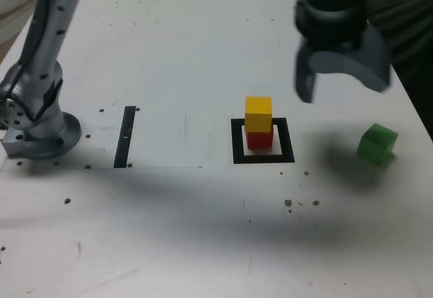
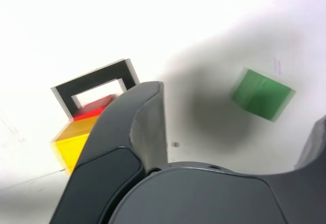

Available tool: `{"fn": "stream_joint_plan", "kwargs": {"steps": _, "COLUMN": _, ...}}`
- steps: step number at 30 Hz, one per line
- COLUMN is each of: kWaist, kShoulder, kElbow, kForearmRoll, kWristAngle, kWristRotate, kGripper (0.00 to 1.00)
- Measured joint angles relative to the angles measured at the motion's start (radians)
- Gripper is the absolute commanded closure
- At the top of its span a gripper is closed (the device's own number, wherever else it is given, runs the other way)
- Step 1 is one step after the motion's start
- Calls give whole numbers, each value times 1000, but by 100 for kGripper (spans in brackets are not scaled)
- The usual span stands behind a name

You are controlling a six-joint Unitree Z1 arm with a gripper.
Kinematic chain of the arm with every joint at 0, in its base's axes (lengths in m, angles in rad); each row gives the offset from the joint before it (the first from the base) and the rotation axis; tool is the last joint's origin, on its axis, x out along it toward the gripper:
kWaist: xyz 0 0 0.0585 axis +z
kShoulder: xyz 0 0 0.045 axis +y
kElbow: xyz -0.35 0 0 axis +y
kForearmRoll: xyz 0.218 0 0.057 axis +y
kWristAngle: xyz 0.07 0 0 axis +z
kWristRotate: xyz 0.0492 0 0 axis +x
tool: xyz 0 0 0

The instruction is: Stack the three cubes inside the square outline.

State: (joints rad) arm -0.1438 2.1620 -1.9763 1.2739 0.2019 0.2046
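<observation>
Step in hand, as I read it: 2 of 3 cubes stacked, arm going for the last one. Yellow cube sits on top of red cube, both inside the square outline, centre of the ext view, a bit right of middle. Stack looks roughly aligned; yellow maybe turned a touch vs red, hard to be sure

Green cube lies alone on the white table at the right edge of the ext frame, well apart from the outline, tilted/blurry, resting on the table, not held

Gripper hangs in the upper right of the ext frame, above the table, btwn stack and green cube, touching neither. Claw is released: jaws spread wide, nothing btwn them. Wrist view agrees: green cube sits in the gap btwn the 2 dark jaws, yellow cube and outline off to the far side of 1 jaw

Next move (judgement): shift toward ext view's right, centre jaws over green, match its skewed faces w/ wrist turn, drop, close. Then lift high enough to clear the 2-high stack and set down gently. Risk: a jaw clipping yellow and toppling the stack

Black strip at left isn't the target
</observation>
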Motion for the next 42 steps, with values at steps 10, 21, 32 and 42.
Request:
{"fn": "stream_joint_plan", "kwargs": {"steps": 10, "kWaist": -14, "kShoulder": 127, "kElbow": -147, "kForearmRoll": -4, "kWristAngle": -77, "kWristRotate": 254, "kGripper": 1}}
{"fn": "stream_joint_plan", "kwargs": {"steps": 21, "kWaist": -21, "kShoulder": 217, "kElbow": -205, "kForearmRoll": 26, "kWristAngle": -79, "kWristRotate": 340, "kGripper": 5}}
{"fn": "stream_joint_plan", "kwargs": {"steps": 32, "kWaist": -21, "kShoulder": 285, "kElbow": -255, "kForearmRoll": 54, "kWristAngle": -75, "kWristRotate": 340, "kGripper": 17}}
{"fn": "stream_joint_plan", "kwargs": {"steps": 42, "kWaist": -21, "kShoulder": 292, "kElbow": -269, "kForearmRoll": 52, "kWristAngle": -26, "kWristRotate": 305, "kGripper": 64}}
